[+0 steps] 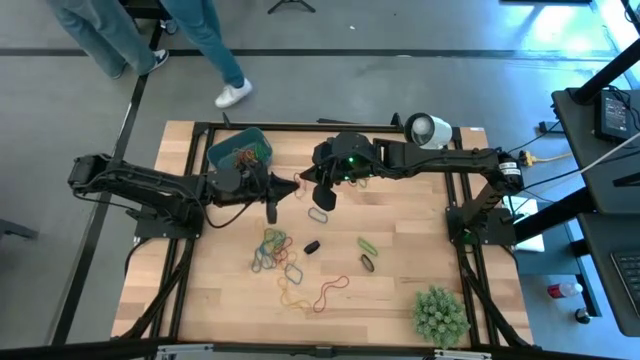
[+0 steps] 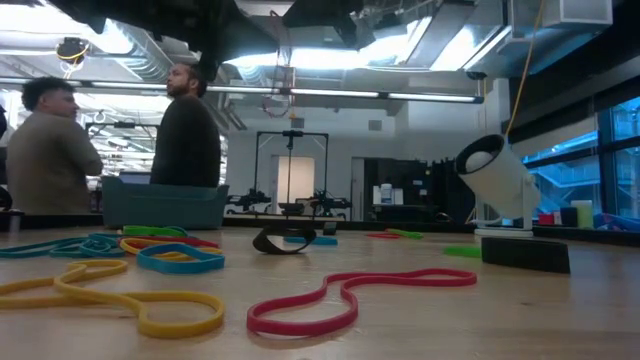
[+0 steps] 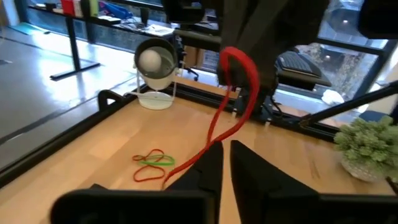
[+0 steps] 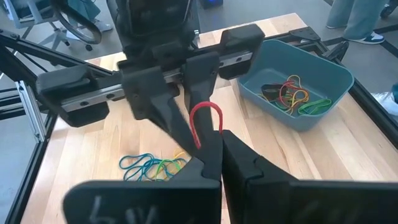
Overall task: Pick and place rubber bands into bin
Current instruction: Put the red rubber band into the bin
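Wooden desk [image 1: 400, 290] was still littered with rubber bands [image 1: 280, 255]; bin [image 1: 240, 148] held a few. Right gripper pinched one red band [image 4: 205, 121], left gripper slightly open beside it.

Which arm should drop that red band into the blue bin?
Probably the left: the left hand is slightly open at the red rubber band and sits nearer the bin than the right hand, which grips it.

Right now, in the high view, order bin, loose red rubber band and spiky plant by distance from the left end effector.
From the left end effector:
1. bin, upper left.
2. loose red rubber band, lower centre.
3. spiky plant, lower right.
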### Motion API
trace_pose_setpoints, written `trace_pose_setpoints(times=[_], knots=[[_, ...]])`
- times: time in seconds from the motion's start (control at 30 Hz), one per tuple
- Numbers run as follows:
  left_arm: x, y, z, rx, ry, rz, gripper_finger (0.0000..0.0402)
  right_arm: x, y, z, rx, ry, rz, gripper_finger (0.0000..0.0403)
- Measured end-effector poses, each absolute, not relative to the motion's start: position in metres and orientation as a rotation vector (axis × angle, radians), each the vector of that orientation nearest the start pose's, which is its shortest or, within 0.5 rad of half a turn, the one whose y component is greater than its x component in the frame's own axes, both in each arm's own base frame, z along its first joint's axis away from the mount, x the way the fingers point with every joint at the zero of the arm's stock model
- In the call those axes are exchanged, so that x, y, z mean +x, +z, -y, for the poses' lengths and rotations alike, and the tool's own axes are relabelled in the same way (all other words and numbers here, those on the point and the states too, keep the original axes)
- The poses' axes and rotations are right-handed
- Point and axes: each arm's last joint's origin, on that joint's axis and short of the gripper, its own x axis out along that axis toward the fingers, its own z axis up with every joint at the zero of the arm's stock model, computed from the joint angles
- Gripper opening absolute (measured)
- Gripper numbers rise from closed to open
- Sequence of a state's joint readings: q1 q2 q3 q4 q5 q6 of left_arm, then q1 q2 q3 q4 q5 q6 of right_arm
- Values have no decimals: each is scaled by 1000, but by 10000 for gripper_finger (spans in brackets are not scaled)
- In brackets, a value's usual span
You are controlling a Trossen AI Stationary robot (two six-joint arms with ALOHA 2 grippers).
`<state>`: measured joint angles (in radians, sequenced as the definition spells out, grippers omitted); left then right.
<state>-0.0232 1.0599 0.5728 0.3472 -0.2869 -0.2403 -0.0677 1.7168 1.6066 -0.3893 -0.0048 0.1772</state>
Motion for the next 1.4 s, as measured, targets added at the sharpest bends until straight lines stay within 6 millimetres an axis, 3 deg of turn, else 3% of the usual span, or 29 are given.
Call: trace_pose_setpoints(times=[0.37,0.43,0.6,0.67,0.83,1.03,1.23,1.4], knots=[[230,259,-3,-228,281,-104,122,393,351,26,192,-106,-491,0],[230,259,-3,-227,284,-104,112,393,351,26,192,-106,-491,0],[230,259,-3,-208,283,-107,18,392,351,26,192,-106,-491,0],[230,259,-4,-192,286,-109,7,392,351,26,192,-106,-491,0],[218,262,-13,-242,332,-138,2,391,349,26,226,-119,-515,19],[187,266,-35,-280,442,-220,2,390,336,27,313,-158,-557,88],[156,277,-64,-229,654,-428,2,388,305,27,444,-235,-589,147],[142,278,-95,-181,804,-597,2,385,275,27,592,-283,-580,168]])
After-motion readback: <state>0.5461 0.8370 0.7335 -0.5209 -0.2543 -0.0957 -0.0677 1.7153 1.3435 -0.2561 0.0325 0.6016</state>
